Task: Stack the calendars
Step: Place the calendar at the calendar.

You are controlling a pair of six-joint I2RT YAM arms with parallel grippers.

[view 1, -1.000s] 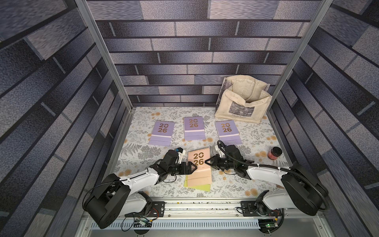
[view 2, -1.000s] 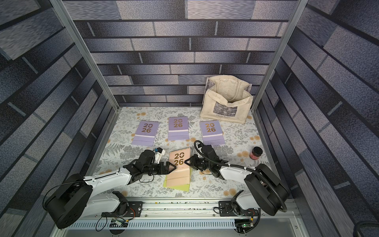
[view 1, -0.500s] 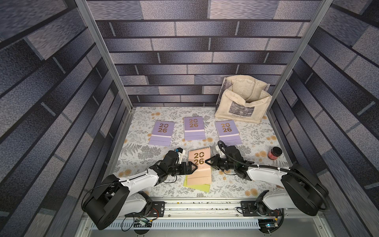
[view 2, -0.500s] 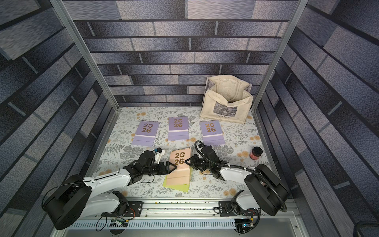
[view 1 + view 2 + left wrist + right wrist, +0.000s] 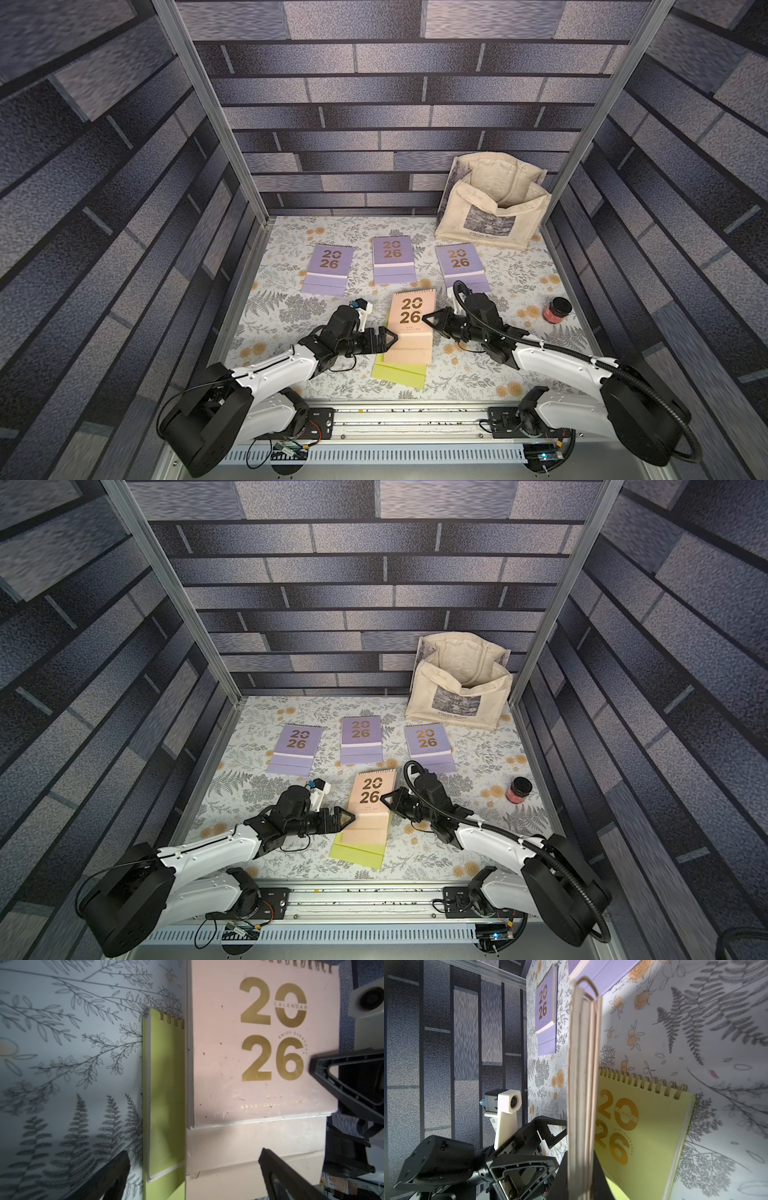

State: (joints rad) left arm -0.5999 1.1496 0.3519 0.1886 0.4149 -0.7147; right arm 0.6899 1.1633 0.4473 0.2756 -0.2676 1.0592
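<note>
The right claw (image 5: 424, 319) is pressed together on the peach calendar's (image 5: 411, 332) side edge. It holds the calendar flat over the yellow-green calendar (image 5: 399, 372), apparently to square the two up. The left claw (image 5: 392, 335) hangs spread at the opposite edge, probably to steady it. The floral-printed surface (image 5: 478, 370) lies beneath the yellow-green calendar. Beyond that calendar, three lavender calendars (image 5: 328, 268) lie apart, unstacked. The covers look like stiff matte card bound with gold wire spirals (image 5: 643, 1082).

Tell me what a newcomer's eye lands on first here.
The peach calendar sits front centre, clamped in the right pincer over the yellow-green calendar, with the open left pincer beside it. Behind them lie three lavender calendars in a row, and a cream tote bag stands in the far right corner.
</note>
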